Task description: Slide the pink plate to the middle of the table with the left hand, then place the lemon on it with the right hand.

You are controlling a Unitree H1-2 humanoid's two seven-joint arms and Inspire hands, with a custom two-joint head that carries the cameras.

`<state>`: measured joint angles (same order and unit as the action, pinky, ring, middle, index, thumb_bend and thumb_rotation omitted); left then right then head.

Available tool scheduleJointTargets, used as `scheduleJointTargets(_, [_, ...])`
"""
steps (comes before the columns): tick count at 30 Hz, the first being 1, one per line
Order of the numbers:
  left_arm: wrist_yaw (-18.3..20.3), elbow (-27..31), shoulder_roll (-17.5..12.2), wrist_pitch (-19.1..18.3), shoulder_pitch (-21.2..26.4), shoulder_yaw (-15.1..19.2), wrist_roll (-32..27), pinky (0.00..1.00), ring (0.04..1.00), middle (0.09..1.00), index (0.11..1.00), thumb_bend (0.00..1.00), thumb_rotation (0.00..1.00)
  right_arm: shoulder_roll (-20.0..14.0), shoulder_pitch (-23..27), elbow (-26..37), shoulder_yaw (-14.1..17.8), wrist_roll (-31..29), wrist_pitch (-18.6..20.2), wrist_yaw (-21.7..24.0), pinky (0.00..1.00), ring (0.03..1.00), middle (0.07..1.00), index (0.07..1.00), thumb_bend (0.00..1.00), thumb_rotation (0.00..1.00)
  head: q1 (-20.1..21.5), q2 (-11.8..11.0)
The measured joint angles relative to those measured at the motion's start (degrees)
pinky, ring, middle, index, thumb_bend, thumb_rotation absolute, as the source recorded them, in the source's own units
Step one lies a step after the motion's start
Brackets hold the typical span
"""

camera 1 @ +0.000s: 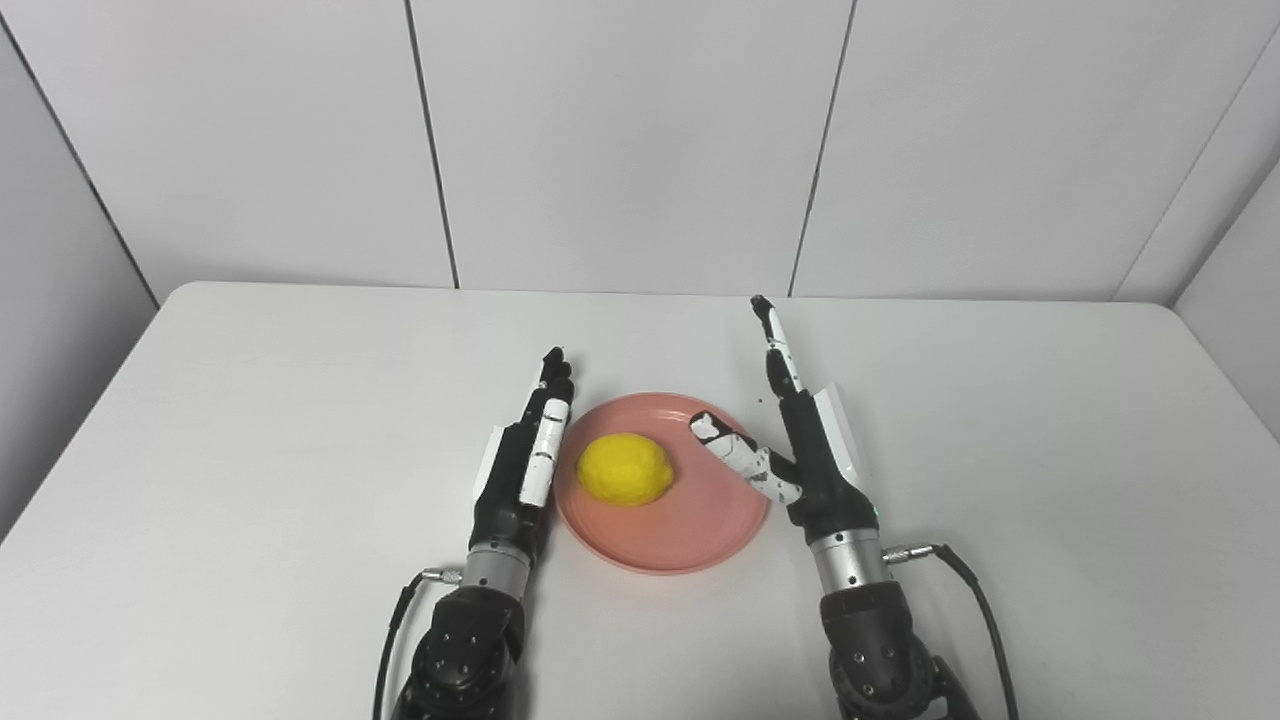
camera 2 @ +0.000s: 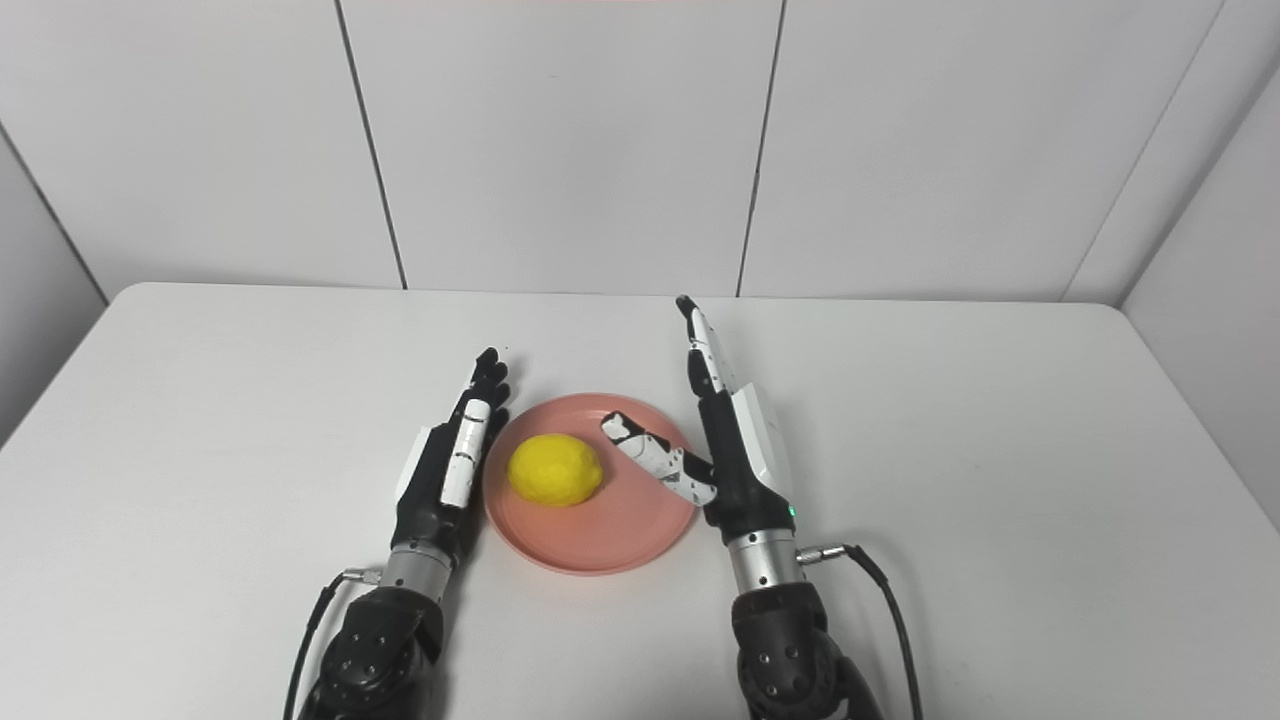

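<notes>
the lemon [camera 1: 625,469] lies on the pink plate [camera 1: 690,540], left of its centre, near the middle of the desk [camera 1: 250,420]. the left robot hand [camera 1: 530,455], fingers straight and holding nothing, stands edge-on just beside the plate's left rim. the right robot hand [camera 1: 800,440] is likewise spread and empty, its thumb over the right rim. risk: a careless withdrawal could nudge the rim, and the round lemon would likely roll. bare desk lies open on both outer sides; all edges are well apart.
</notes>
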<state>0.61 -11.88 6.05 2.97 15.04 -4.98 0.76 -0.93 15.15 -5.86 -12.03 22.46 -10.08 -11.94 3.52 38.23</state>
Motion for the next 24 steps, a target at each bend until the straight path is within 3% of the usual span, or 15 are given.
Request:
scheduleJointTargets(13, [-0.06,0.10,-0.28,-0.10,-0.01,0.07,0.35,1.00,1.000,1.000,1.000,0.57,1.00,2.67,-0.63,-1.04,7.68,-15.63,2.40,5.01,1.00,1.000,1.000,1.000,0.79,1.00,0.35,0.09])
scheduleJointTargets(17, [-0.11,0.07,-0.27,-0.05,0.00,0.24,0.34,1.00,1.000,1.000,1.000,0.58,1.00,3.32,-0.66,-1.50,7.83,-18.37,3.53,7.10,1.00,1.000,1.000,1.000,0.75,1.00,0.35,0.17])
scheduleJointTargets(24, [-0.24,0.01,-0.22,0.14,0.00,0.79,0.30,1.00,1.000,1.000,1.000,0.56,1.00,3.30,-0.68,-1.97,8.27,-20.13,4.21,8.76,1.00,1.000,1.000,1.000,0.78,1.00,0.26,0.18])
